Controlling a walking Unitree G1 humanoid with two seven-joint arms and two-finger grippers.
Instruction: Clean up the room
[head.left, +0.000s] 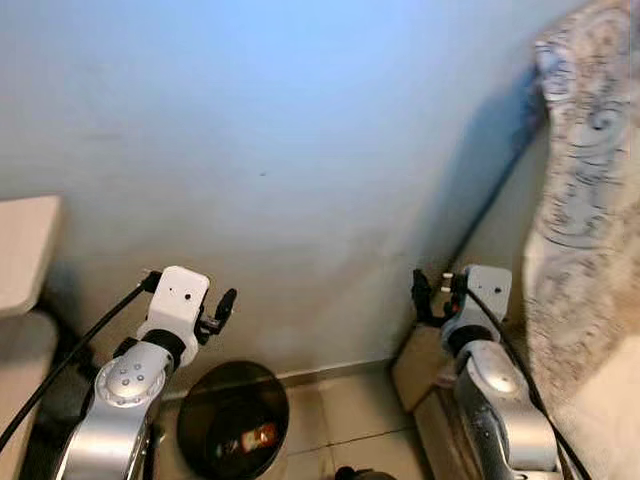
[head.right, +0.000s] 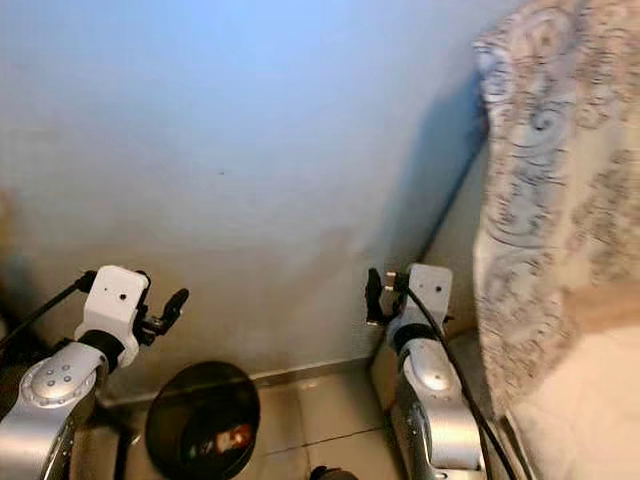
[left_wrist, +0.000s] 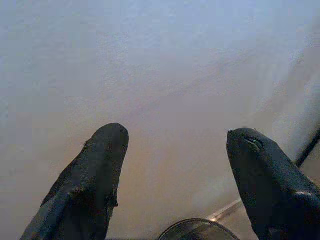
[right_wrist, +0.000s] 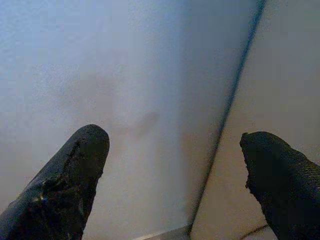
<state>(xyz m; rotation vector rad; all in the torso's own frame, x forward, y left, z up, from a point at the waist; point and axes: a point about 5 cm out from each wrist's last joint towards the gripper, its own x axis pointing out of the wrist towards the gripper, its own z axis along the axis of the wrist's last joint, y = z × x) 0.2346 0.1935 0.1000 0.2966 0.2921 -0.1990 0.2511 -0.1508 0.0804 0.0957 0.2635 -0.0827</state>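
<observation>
A round black bin (head.left: 232, 420) stands on the tiled floor against the pale wall, with a small colourful wrapper (head.left: 255, 437) lying inside it. My left gripper (head.left: 222, 308) is raised just above the bin's left side, open, with nothing between its fingers (left_wrist: 107, 150); the bin's rim (left_wrist: 195, 223) lies below them. My right gripper (head.left: 425, 297) is held up near the bed's headboard, to the right of the bin. It is open and empty too, and its fingers (right_wrist: 85, 155) point at where the headboard meets the wall.
A patterned grey-and-white cloth (head.left: 585, 200) hangs along the right side. A pale piece of furniture (head.left: 25, 250) juts in at the left. The bed's beige box-like base (head.left: 415, 370) sits beside its headboard at the right. The wall (head.left: 300, 150) is close ahead.
</observation>
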